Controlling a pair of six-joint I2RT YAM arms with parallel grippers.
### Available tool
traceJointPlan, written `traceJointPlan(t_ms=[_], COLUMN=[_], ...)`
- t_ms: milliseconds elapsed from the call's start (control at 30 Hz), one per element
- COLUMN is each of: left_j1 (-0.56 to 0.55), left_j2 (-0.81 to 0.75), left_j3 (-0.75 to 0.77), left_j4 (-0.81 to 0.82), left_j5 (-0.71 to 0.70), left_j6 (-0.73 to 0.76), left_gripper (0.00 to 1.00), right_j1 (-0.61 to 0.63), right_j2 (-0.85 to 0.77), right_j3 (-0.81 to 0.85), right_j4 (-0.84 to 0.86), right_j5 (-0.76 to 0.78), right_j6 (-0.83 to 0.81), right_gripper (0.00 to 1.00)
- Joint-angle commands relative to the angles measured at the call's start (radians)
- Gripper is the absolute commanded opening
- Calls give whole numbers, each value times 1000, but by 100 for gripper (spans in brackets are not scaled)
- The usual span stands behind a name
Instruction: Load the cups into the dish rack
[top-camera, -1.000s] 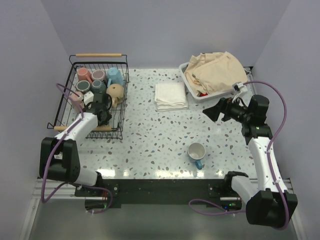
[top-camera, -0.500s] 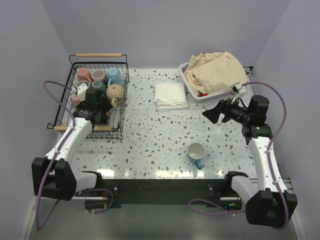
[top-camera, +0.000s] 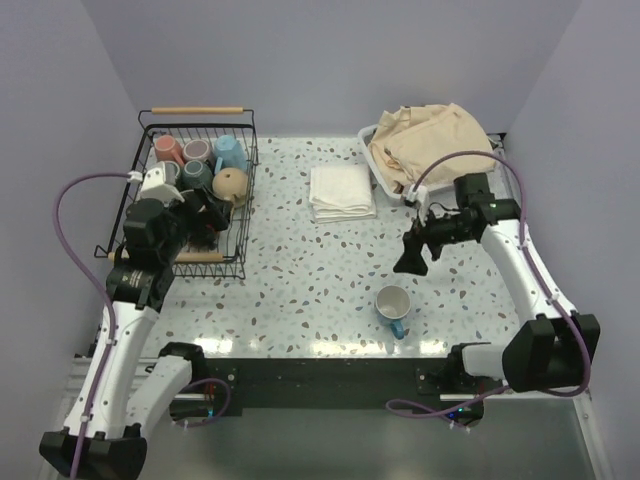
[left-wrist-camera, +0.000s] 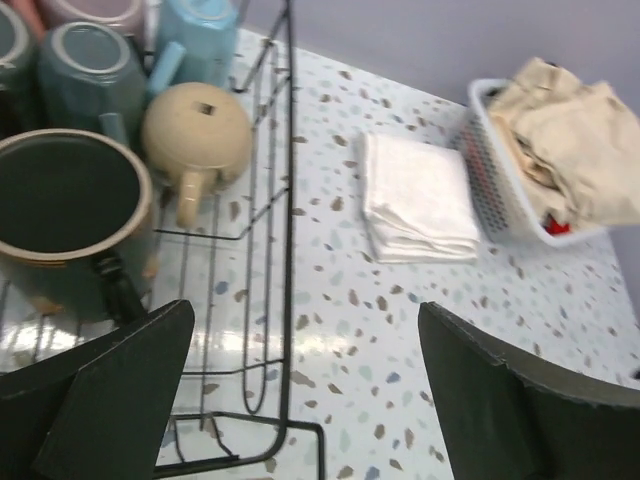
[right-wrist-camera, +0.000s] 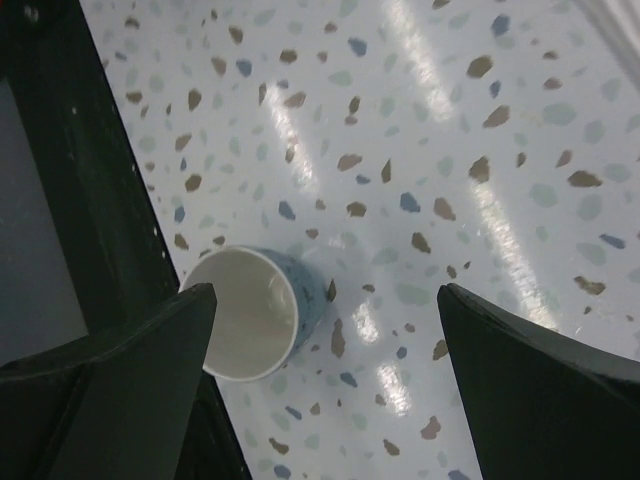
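Loading looks nearly finished: the dish rack (top-camera: 196, 110) at ten o'clock on the speckled table (top-camera: 300, 270) holds a cluster of mugs, the tan mug (left-wrist-camera: 195, 130) among them. Only the white mug with the blue handle (top-camera: 392, 304) sits out at five o'clock. The left gripper (left-wrist-camera: 300, 395) hangs spread and empty over the rack's near end, and the right gripper (right-wrist-camera: 325, 340), equally wide and empty, hovers above that last mug.

I'm looking into a robotics lab cell: bare lilac walls (top-camera: 330, 60) box in a speckled bench (top-camera: 300, 270), and a cabled left arm (top-camera: 120, 330) and right arm (top-camera: 530, 272) are bolted to a black base rail (top-camera: 320, 378).
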Motion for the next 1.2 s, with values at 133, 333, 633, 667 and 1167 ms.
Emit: traceJointPlan(t_ms=[133,333,633,667,1167], left_j1=[4,4,4,4,3], left_j2=[-130,-196,-280,-284,-254], left_j3=[-83,-123,-187,-193,-241], left_j4=[85,133,177,183,566], left_j5=[515,636,672,681,817], left_j6=[-28,-96,-174,-191,-490], left_gripper=[100,100,100,100,100], right_j1=[228,371,560,571,598], right_j2=[-51,-21,87,100,28], right_j3=[-35,-76,-121,-130,234], right_j4=[-158,-103,22,45,-86], right_j5=[358,520,752,779,694], right_j6=[-181,-164,-66,-59,40], right_gripper=[97,94,65,60,0])
